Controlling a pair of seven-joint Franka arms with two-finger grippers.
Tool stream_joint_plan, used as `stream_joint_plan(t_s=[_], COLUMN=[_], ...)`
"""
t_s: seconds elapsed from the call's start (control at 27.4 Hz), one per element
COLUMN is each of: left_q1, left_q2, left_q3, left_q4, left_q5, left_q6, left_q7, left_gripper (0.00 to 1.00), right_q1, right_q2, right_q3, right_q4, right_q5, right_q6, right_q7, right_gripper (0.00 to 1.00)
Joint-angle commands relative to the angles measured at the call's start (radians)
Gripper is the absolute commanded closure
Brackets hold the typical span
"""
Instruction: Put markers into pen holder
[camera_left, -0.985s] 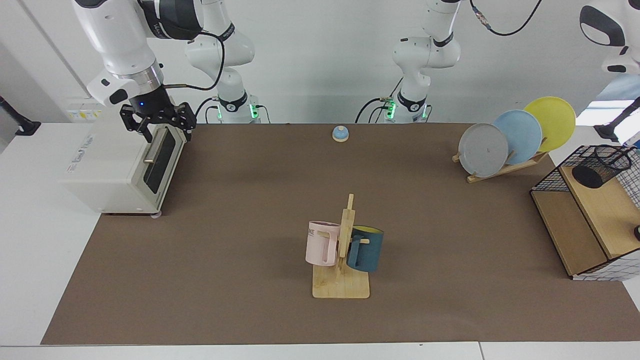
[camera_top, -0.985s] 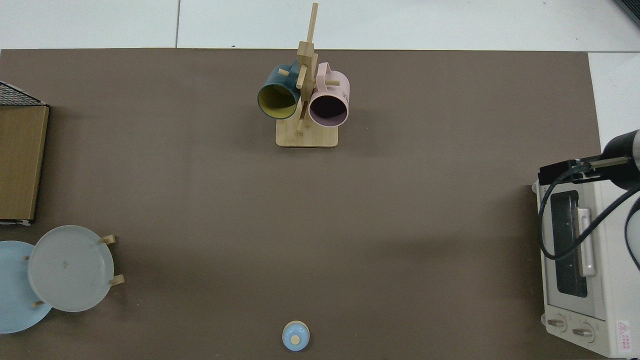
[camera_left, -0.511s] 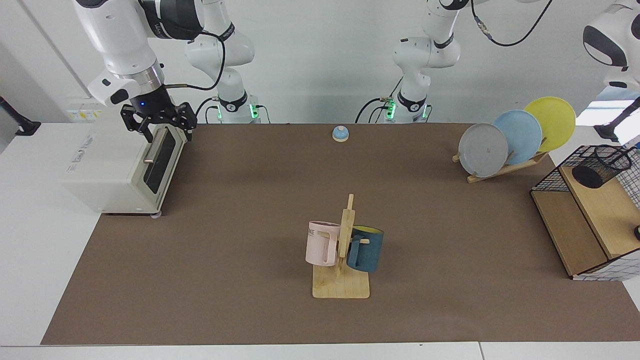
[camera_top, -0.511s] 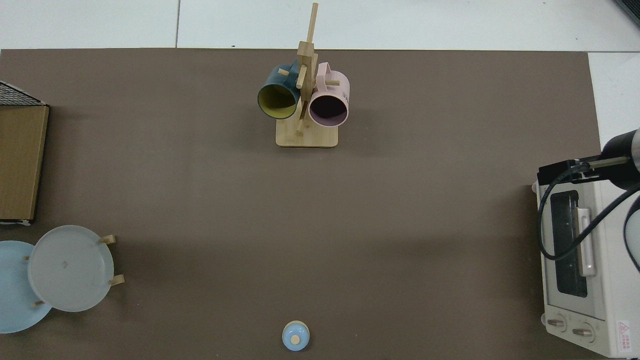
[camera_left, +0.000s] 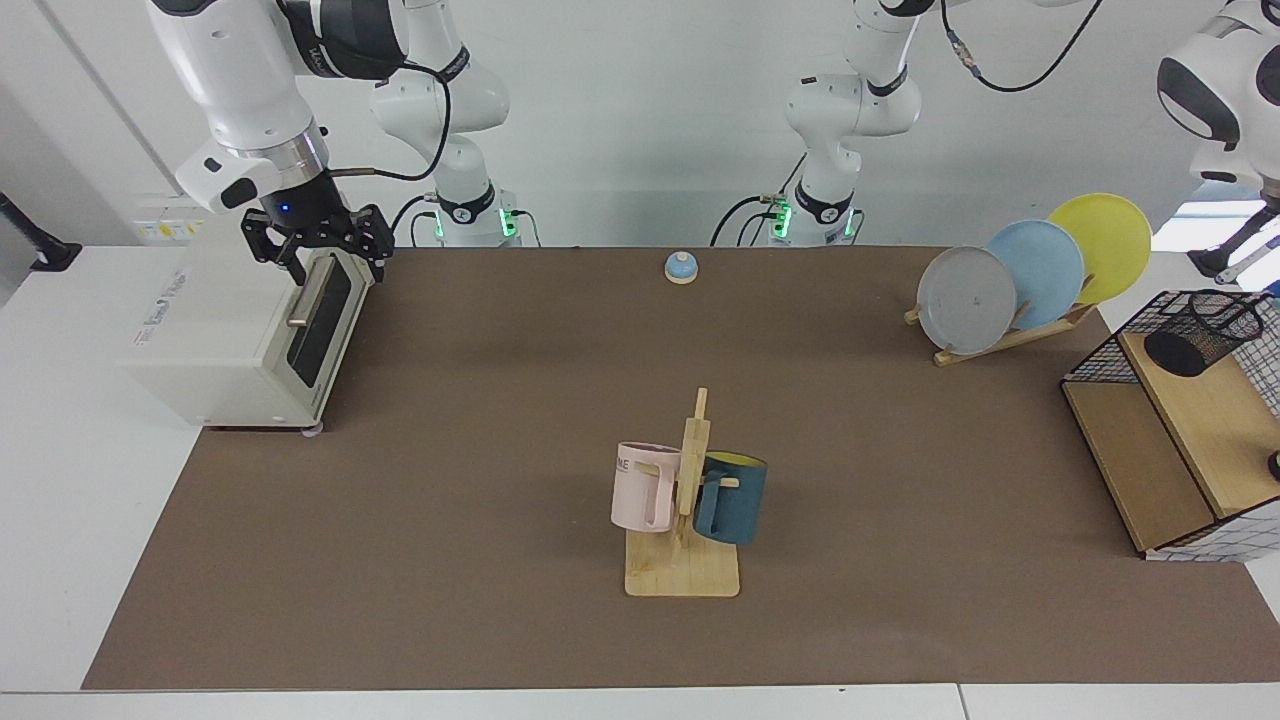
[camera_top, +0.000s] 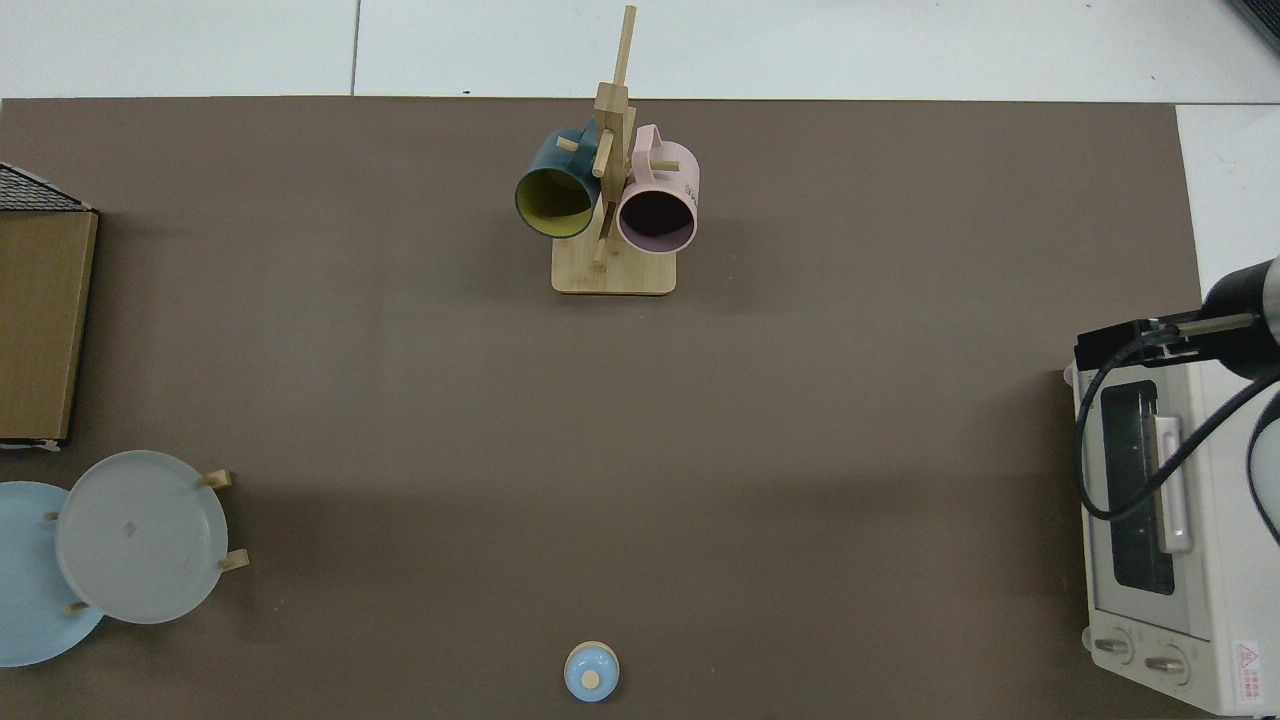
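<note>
Only the left arm has shifted, its left gripper (camera_left: 1238, 258) now at the facing view's right edge above the pen holder (camera_left: 1200, 332), which stands on the wire rack (camera_left: 1150, 470); its state cannot be told. A slim white marker (camera_left: 1250, 262) seems to be at it. The waiting right gripper (camera_left: 318, 252) hangs spread over the toaster oven (camera_left: 215, 340).
</note>
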Motion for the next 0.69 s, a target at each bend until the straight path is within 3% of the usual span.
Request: stream_joint_plan(t_s=[0.0,0.66], left_q1=[-0.031,-0.022], left_q2=[-0.020,-0.015], left_q3=[-0.008,-0.009], left_q4=[-0.022,-0.028], left_q5=[0.023,0.012], left_q6=[-0.022,0.042], left_q7=[-0.043,-0.058], left_gripper=[1.00,1.00], right_q1=[-0.019,-0.017], right_q2=[-0.008,-0.008], right_q3=[0.010,0.010], right_q4=[0.001,0.001], right_q5=[0.019,0.019], right_q6=[-0.008,-0.006], right_q7=[-0.019,-0.019], right_gripper=[0.00,0.00])
